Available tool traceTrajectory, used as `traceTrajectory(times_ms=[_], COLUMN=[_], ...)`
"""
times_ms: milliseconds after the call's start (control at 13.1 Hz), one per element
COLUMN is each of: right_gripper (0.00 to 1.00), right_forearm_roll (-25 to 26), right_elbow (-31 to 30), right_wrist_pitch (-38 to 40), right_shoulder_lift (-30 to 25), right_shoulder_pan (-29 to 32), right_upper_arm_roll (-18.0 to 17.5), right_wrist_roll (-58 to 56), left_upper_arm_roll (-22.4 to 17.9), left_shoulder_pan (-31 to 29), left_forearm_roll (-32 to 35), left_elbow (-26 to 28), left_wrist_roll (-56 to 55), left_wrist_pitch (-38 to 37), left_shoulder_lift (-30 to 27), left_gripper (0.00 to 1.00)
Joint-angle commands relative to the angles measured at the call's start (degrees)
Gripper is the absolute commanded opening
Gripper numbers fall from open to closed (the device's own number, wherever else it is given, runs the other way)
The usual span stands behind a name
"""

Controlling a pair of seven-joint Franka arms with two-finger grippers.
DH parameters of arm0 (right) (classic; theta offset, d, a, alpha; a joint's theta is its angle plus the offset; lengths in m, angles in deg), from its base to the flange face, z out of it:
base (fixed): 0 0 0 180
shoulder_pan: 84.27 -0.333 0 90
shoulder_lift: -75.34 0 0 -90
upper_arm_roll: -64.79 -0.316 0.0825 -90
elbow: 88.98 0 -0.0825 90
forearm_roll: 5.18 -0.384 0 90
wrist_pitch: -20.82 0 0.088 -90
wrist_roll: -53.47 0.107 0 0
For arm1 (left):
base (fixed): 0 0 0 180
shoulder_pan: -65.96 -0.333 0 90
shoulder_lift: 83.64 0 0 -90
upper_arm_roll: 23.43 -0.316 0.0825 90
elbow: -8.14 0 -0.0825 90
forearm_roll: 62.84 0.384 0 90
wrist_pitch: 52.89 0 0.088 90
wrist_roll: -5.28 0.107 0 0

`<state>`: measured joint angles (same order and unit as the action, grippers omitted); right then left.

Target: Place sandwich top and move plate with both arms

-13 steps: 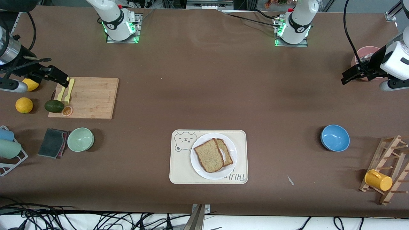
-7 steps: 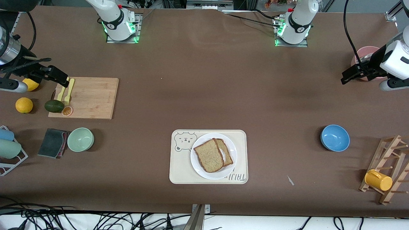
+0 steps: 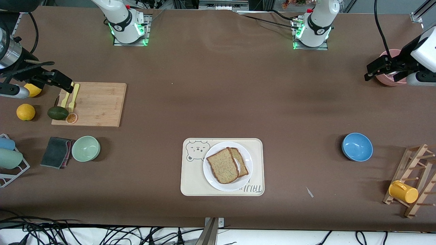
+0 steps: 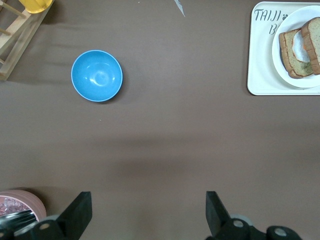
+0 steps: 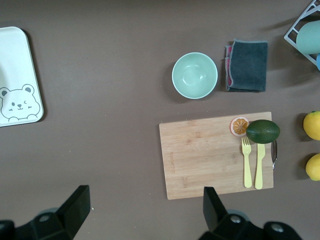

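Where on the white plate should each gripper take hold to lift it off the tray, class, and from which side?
Grip the plate by its bare rim at two facing edges, one toward each arm's end of the table, coming down from above. The sandwich top covers the middle, and only the rim stands clear of the tray.

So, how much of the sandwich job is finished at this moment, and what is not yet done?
The sandwich top already lies on the egg slice on the plate, covering it only partly. Nothing is in hand: the left gripper is over bare table near the pink bowl, and the right gripper is at the cutting board, both with jaws open. The plate is on the tray; moving it remains.
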<state>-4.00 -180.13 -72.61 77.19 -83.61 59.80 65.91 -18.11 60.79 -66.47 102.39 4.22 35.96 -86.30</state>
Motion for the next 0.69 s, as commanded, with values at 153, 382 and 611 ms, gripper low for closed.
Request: traceTrajectory(times_ms=[153,382,611], right_gripper=[1.00,1.00,1.00], right_forearm_roll=[-0.5,-0.5,-0.5], right_elbow=[0.8,0.8,0.8], right_wrist_pitch=[0.5,0.5,0.5], right_shoulder_lift=[-0.2,-0.2,-0.2], right_shoulder_pan=[0.1,0.1,0.1], right_upper_arm_roll=[-0.3,-0.1,-0.1], right_wrist_roll=[0.4,0.4,0.4], left_upper_arm_roll=[-0.2,-0.2,-0.3], left_shoulder_pan=[0.5,0.5,0.5], left_forearm_roll=[-2.3,-2.3,-2.3], left_elbow=[-1.4,-1.5,-1.6], left_wrist_roll=[0.2,0.2,0.3], left_wrist_pitch=[3.6,3.6,3.7], left_shoulder_lift=[1.8,1.8,1.8], left_gripper=[1.00,1.00,1.00])
